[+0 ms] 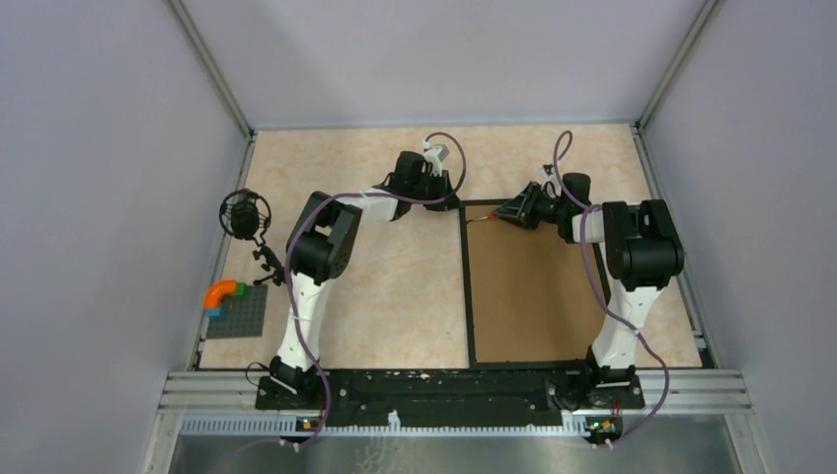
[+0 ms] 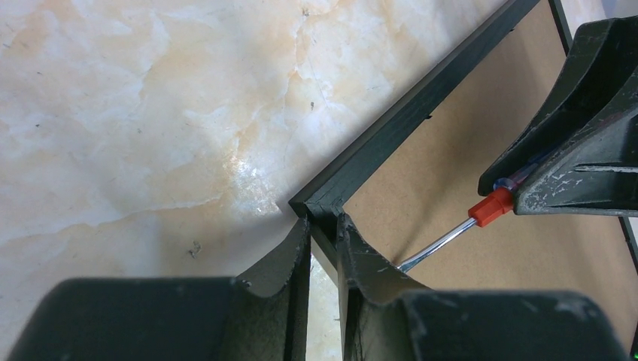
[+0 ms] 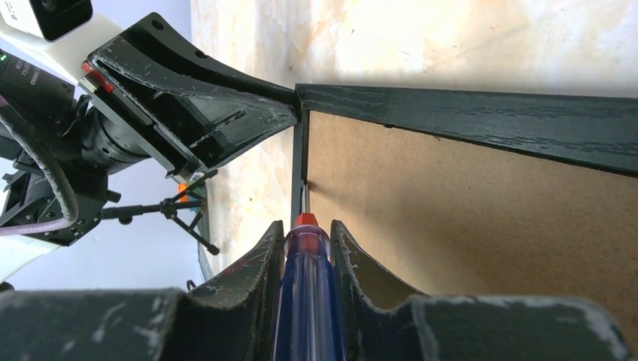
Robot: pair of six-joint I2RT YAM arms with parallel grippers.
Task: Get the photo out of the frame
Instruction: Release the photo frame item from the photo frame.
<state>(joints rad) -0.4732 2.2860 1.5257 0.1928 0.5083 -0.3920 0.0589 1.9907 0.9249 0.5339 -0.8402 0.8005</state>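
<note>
At upper left of the frame (image 1: 466, 296), my left gripper (image 2: 323, 222) pinched its corner while my right gripper (image 3: 305, 226) clamped the screwdriver (image 3: 305, 301), which needed shallow levering.

No text, label, brand, number or sign can be read in any of the views.
</note>
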